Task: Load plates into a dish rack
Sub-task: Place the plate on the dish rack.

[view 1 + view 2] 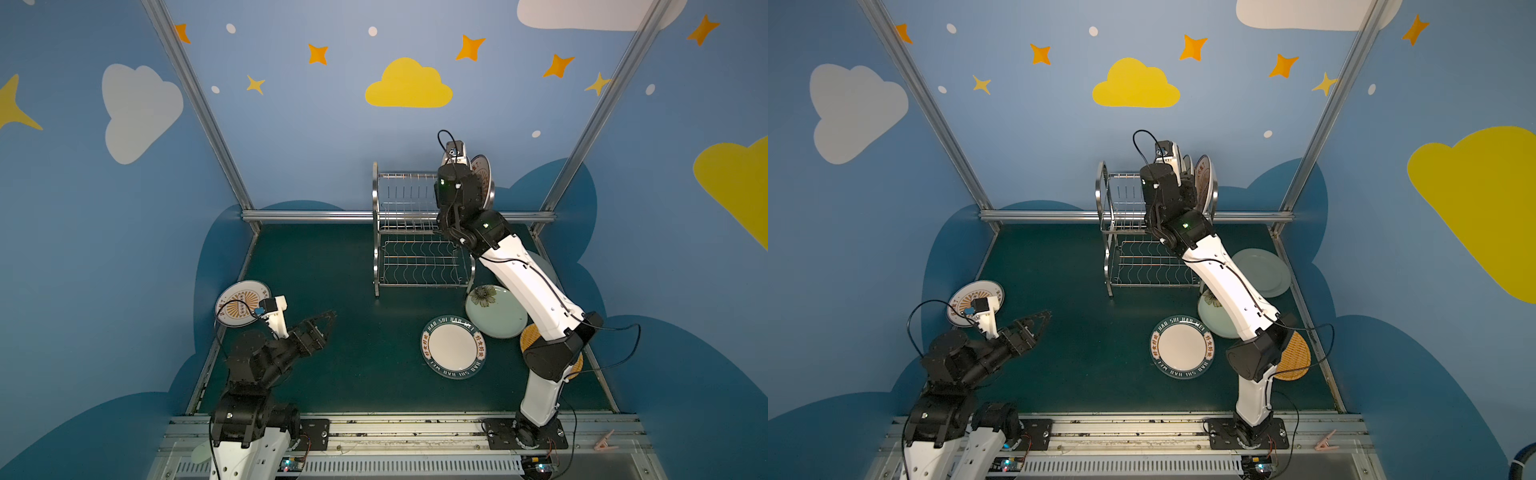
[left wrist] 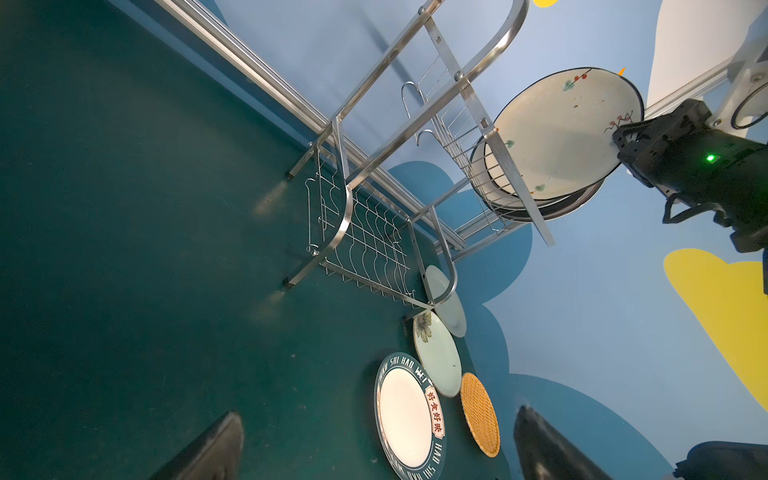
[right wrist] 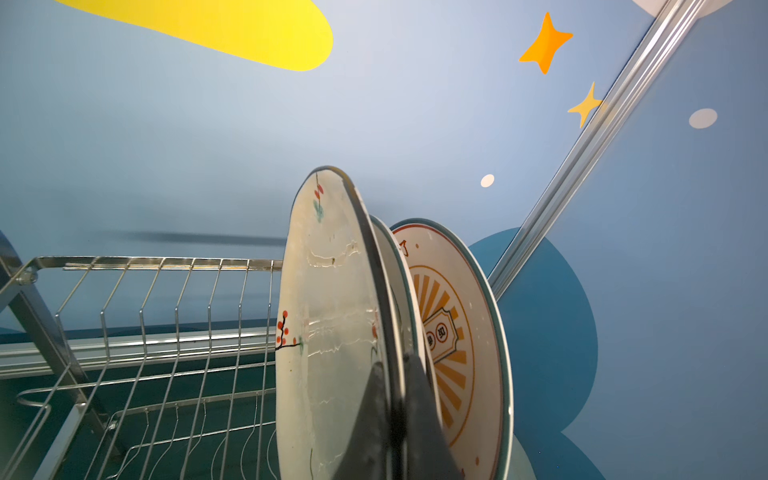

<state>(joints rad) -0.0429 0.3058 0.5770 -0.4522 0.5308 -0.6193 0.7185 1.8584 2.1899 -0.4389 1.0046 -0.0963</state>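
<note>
Plates, front right: green-lettered plate (image 1: 453, 347) lies flat on the table (image 1: 353, 374), right of its middle; orange woven plate (image 1: 1296, 353) lies flat by the right edge, partly hidden under the right arm.
Front left: left gripper (image 1: 328, 319) hangs low over the table, pointing toward its middle, fingers spread wide with nothing between them.
Left edge: loose sunburst plate (image 1: 232, 305) lies flat against that edge, partly behind the left wrist camera.
Right side, further back: flowered pale green plate (image 1: 494, 313) lies flat just beside the green-lettered plate, its far rim at the rack's near right foot; plain pale green plate (image 1: 1264, 272) lies flat beyond it, between the rack and the right edge.
Back edge: dish rack (image 1: 376, 249) stands upright, right of the middle.
Upper shelf, right end: blossom plate (image 3: 328, 311) stands on edge, higher than its neighbours; whether it sits in a slot cannot be told. Just right of it stand a white plate (image 3: 392, 274) and the racked sunburst plate (image 3: 461, 332), both on edge.
Above the rack: right gripper (image 3: 395, 419) reaches down, fingers clamped on the blossom plate's rim.
</note>
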